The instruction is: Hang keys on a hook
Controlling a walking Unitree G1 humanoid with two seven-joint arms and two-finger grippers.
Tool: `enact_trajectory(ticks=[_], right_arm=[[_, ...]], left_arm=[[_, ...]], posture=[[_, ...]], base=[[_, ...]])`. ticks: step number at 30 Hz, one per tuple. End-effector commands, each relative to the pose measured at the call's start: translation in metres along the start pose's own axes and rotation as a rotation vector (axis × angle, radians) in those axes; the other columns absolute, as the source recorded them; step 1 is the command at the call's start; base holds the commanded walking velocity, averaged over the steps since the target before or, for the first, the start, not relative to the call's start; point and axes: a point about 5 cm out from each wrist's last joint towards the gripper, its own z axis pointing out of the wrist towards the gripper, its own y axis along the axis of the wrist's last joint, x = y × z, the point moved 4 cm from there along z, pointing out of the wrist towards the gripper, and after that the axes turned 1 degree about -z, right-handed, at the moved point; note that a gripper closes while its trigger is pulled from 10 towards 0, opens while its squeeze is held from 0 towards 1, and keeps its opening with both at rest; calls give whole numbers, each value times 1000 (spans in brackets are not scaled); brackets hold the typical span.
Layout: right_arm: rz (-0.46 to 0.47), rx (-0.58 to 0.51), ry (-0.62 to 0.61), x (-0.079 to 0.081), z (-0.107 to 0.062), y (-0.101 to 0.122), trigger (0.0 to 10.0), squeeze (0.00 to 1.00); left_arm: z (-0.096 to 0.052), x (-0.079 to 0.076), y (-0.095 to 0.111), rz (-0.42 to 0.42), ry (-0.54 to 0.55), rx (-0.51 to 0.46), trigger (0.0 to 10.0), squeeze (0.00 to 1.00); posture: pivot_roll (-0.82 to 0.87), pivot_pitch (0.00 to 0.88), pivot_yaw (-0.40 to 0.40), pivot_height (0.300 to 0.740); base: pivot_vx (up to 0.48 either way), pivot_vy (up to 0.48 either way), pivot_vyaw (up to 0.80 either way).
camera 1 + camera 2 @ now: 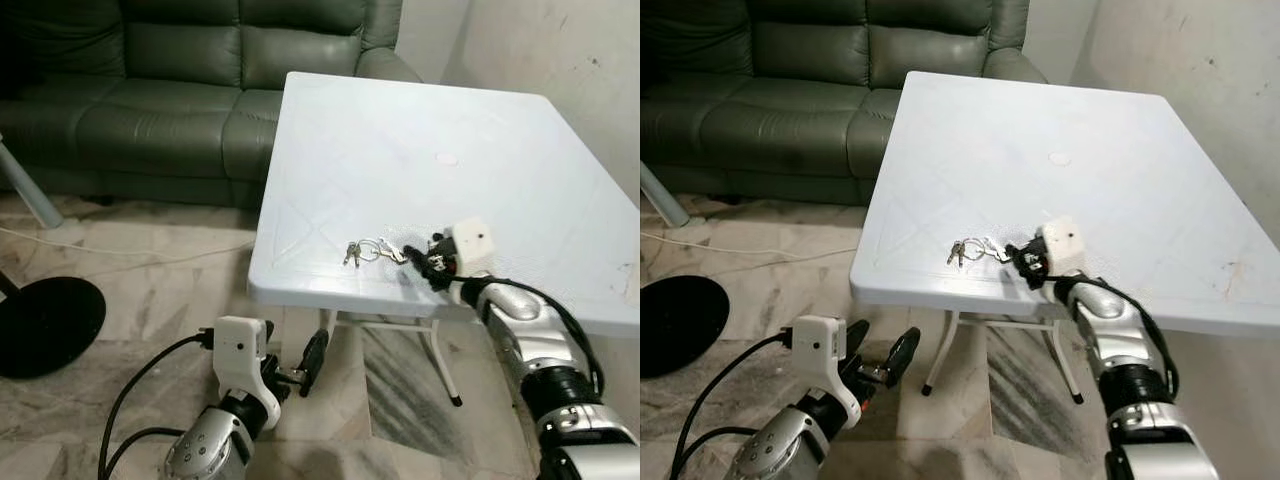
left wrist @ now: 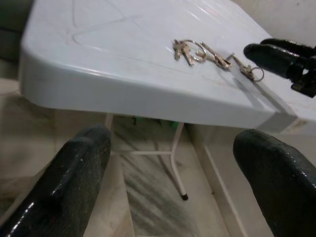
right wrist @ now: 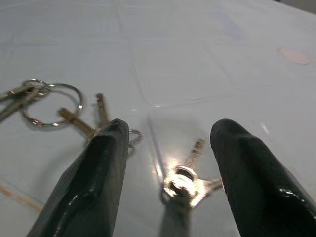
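My right tool (image 1: 1025, 262) is released and low over the white table (image 1: 520, 180), its fingers on either side of one end of the keys (image 1: 372, 251). I should press down flat before closing, because the keys look thin and may slip. My left tool (image 1: 300, 365) hangs released in front of the table edge.

Right gripper (image 1: 421, 258) low over white table (image 1: 520, 180), fingers spread; keys (image 3: 59, 106) lie directly ahead, one key between the fingers. Bare tabletop beyond and to the right. Left gripper (image 1: 292, 372) in front of table edge; table legs (image 2: 174, 160) ahead, green sofa (image 1: 150, 90) farther off.
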Motion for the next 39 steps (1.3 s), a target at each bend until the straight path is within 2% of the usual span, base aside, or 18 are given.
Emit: enact_trajectory(ticks=[1, 7, 14, 15, 16, 17, 18, 39], right_arm=[[2, 0, -3, -10, -5, -1, 10000, 0], [0, 21, 37, -16, -12, -8, 10000, 0], [-5, 21, 60, -16, -14, -10, 10000, 0], [-8, 22, 60, -16, -14, -11, 8588, 0], [-9, 22, 59, -16, -14, -11, 8588, 0], [-12, 23, 61, -16, -15, -12, 902, 0], [-13, 25, 63, -16, -15, -12, 0, 0], [-47, 48, 74, -14, -16, -18, 0, 0]], left_arm=[[-3, -4, 2, -7, -9, -4, 10000, 0], [-3, -5, 3, -7, -10, -3, 10000, 0], [-3, -5, 3, -7, -9, -1, 10000, 0], [-3, -6, 3, -10, -11, -2, 10000, 0], [-3, -6, 3, -11, -11, -2, 10000, 0], [-3, -7, 3, -11, -12, -1, 10000, 0], [-3, -6, 3, -11, -11, -1, 10000, 0], [-5, -7, 2, -21, 6, 3, 10000, 0]], posture=[[122, 184, -96, 740], [120, 183, -95, 740], [116, 185, -94, 740], [116, 185, -94, 740], [116, 188, -95, 740], [116, 188, -95, 740], [116, 188, -95, 740], [118, 200, -102, 740]], base=[[0, 0, 0], [0, 0, 0], [0, 0, 0], [0, 0, 0], [0, 0, 0], [0, 0, 0], [0, 0, 0], [0, 0, 0]])
